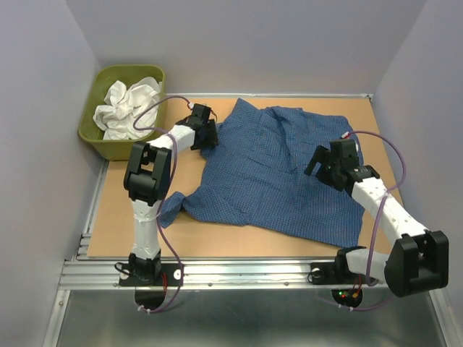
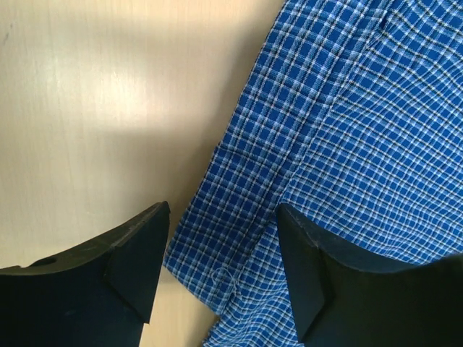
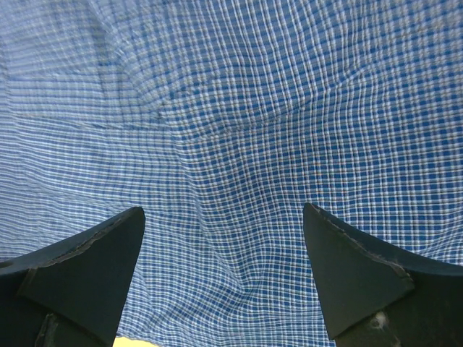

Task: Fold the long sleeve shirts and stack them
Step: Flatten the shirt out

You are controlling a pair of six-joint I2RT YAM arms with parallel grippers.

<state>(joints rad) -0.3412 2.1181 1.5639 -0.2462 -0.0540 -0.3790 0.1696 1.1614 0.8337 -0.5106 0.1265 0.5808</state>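
Observation:
A dark blue checked shirt [image 1: 278,170] lies spread and rumpled across the wooden table. A plain white garment [image 1: 129,107] sits crumpled in the tub at the back left. My left gripper [image 1: 206,139] is at the shirt's left edge. In the left wrist view its jaws [image 2: 224,271] stand apart with a hemmed edge of the shirt [image 2: 239,217] between them, one finger [image 2: 134,260] over bare wood. My right gripper [image 1: 323,166] hovers over the shirt's right half, open, with only checked cloth [image 3: 239,144] below its fingers [image 3: 224,278].
An olive-green tub [image 1: 116,148] stands at the table's back left corner, partly off the wooden board [image 1: 239,237]. Grey walls close in on the left, back and right. A metal rail [image 1: 239,271] runs along the near edge by the arm bases.

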